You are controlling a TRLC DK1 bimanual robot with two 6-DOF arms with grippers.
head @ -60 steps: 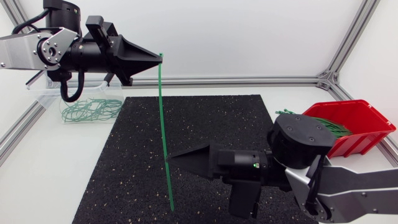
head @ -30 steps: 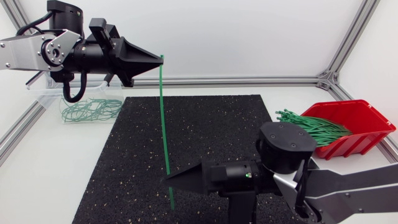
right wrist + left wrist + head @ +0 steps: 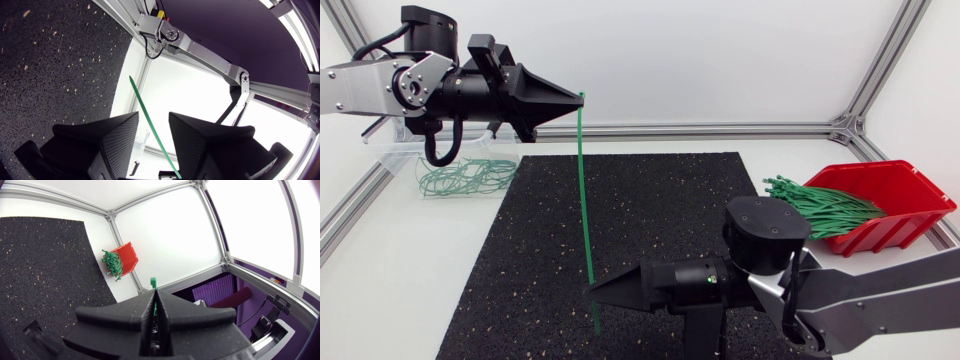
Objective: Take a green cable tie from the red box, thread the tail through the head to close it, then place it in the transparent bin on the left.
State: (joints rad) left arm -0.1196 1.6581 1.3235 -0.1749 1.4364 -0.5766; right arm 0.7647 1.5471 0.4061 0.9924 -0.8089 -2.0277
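A white table (image 3: pixel 380 290) carries a speckled black mat (image 3: pixel 650 220) across the middle of the head view. Lowest in that view, the right gripper (image 3: pixel 594 293) points toward the left of the frame. Its right wrist view shows the broad fingers (image 3: pixel 120 135) standing apart, with the green cable tie (image 3: pixel 150 125) running through the gap and neither pad clearly on it. The cable tie (image 3: pixel 584 200) hangs almost upright above the mat, its tail reaching to the lower centre of the frame just past that gripper. Its upper end is pinched in the left gripper (image 3: pixel 575 97) at the upper left, whose fingers are pressed together with only the tie's head (image 3: pixel 153 283) poking out beyond the tips. The strip looks light, thin and springy, probably slick plastic. It should bend into a loop easily but may flick or twist, so a hold close to the tail's tip seems best for steering it into the head. Behind the left arm at the upper left sits the transparent bin (image 3: pixel 390 155), with closed loops (image 3: pixel 460 178) lying inside it. At the right edge is the red box (image 3: pixel 910 215), with spare ties (image 3: pixel 820 205) spilling over its rim. Nothing stands between the grippers apart from the tie itself.
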